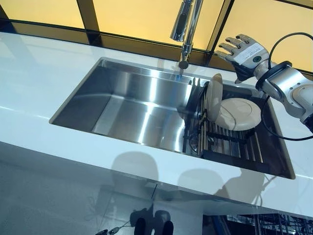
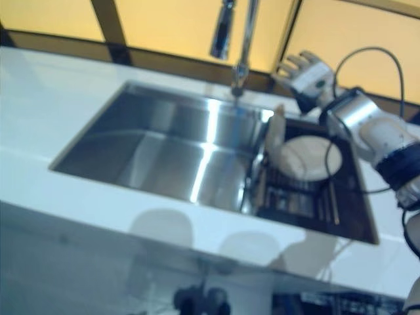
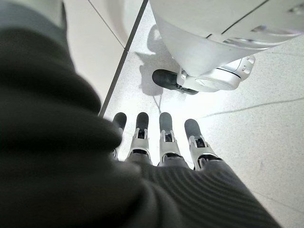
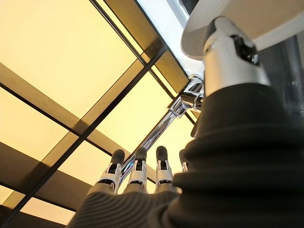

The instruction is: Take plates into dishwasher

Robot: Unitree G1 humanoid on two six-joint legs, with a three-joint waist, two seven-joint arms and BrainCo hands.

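Two cream plates stand in a dark rack [image 1: 234,144] at the right end of the steel sink [image 1: 122,105]. One plate [image 1: 213,95] stands on edge; the other plate [image 1: 239,113] leans flatter behind it. My right hand [image 1: 243,49] is open, fingers spread, raised above the back of the rack and apart from the plates; its straight fingers [image 4: 137,168] show in the right wrist view. My left hand [image 3: 164,137] hangs open over the floor and shows only in its wrist view.
A chrome faucet [image 1: 186,27] hangs over the sink's back edge, just left of my right hand. White counter [image 1: 29,78] surrounds the sink. A dishwasher rack [image 1: 274,224] shows at the lower right. Yellow panels stand behind the counter.
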